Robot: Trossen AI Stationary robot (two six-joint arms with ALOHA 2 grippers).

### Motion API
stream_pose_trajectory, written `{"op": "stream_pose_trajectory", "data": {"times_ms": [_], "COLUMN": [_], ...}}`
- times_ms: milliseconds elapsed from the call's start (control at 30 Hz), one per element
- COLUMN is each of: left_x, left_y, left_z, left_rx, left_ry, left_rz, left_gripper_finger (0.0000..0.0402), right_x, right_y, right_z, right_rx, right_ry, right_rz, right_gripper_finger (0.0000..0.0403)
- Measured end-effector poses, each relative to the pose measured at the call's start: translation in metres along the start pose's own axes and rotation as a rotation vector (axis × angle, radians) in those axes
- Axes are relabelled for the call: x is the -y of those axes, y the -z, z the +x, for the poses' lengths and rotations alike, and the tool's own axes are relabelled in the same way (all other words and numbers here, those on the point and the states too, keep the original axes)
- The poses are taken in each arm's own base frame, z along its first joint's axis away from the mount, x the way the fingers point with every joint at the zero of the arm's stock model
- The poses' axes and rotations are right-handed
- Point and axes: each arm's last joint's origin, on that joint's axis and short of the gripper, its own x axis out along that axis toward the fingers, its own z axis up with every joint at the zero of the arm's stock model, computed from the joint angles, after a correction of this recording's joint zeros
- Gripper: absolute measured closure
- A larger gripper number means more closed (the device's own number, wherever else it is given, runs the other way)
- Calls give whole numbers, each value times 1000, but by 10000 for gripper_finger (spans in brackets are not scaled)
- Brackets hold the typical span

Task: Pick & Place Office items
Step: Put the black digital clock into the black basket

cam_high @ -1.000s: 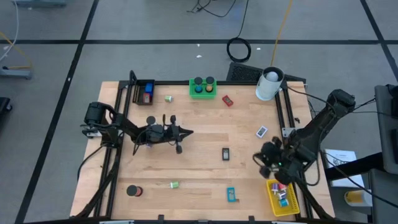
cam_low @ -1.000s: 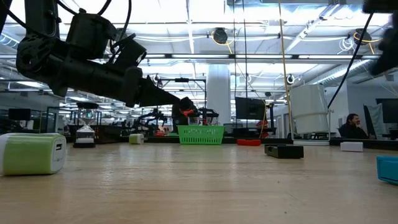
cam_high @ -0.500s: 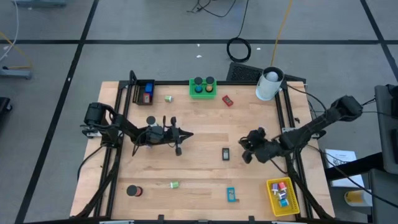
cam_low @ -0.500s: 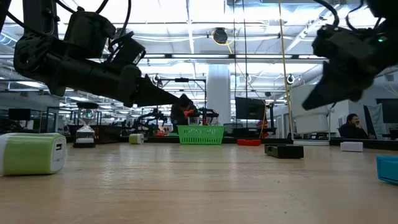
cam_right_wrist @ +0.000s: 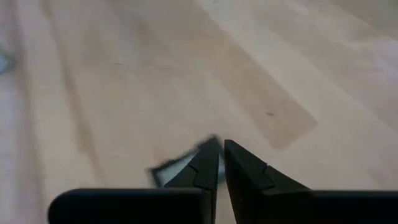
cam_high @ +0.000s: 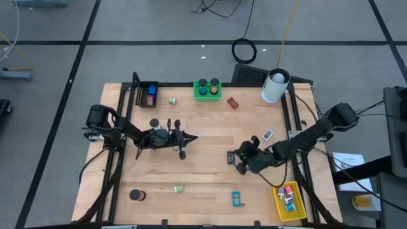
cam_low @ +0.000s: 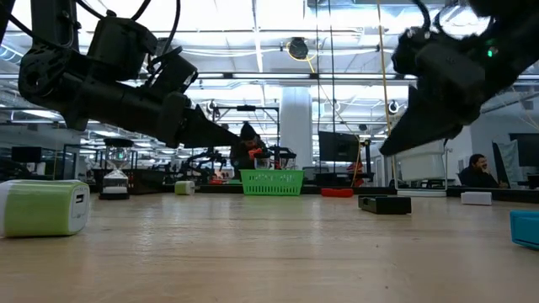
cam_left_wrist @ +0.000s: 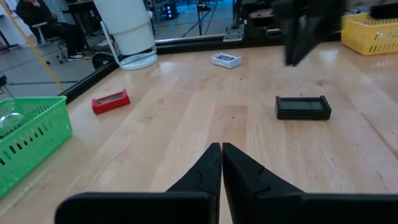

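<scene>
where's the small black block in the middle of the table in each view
High view: the black block lies right of centre, just left of the right gripper.
Low view: it lies flat right of the table's centre, below the right arm.
Left wrist view: right of centre on the wood.
Right wrist view: cannot tell; only a blurred dark shape behind the jaws.
Shared landmark: the red block.

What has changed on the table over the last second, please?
The right gripper has swung from above the yellow bin toward the table's middle, and now hangs beside the black block with fingers shut and empty. The left gripper, also shut, and the items on the table have stayed put.
</scene>
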Motion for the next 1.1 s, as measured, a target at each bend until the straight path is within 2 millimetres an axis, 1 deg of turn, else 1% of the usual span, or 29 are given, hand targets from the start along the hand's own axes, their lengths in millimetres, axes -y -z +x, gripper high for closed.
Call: {"op": "stream_pose_trajectory", "data": {"times_ms": [100,200,300,400,500,600,667,733,867,967,1100], "left_x": [0,0,0,0,0,0,0,0,0,0,0], "left_y": [0,0,1,1,1,1,1,1,1,1,1], "left_z": [0,0,0,0,0,0,0,0,0,0,0], "left_rx": [-1,-3,-11,-12,-13,-13,-13,-14,-15,-16,-16], "left_ry": [0,0,0,1,-2,-2,-2,-2,-2,-2,-2], "left_rz": [0,2,3,3,1,1,1,1,1,-2,-2], "left_gripper_finger": [379,389,398,390,380,383,392,397,387,378,385], "right_x": [-18,-29,-35,-41,-48,-50,-48,-45,-37,-37,-36], "right_y": [0,10,22,28,27,24,23,24,27,28,33], "right_z": [0,5,11,17,25,30,33,33,32,33,37], "right_rx": [-3,-45,-92,-105,-99,-84,-73,-64,-83,-85,-99], "right_ry": [-36,-53,-48,-38,-23,8,34,68,147,155,165], "right_rz": [-11,-16,11,17,19,9,5,-10,14,42,22], "right_gripper_finger": [357,313,251,180,112,64,50,47,58,62,63]}}
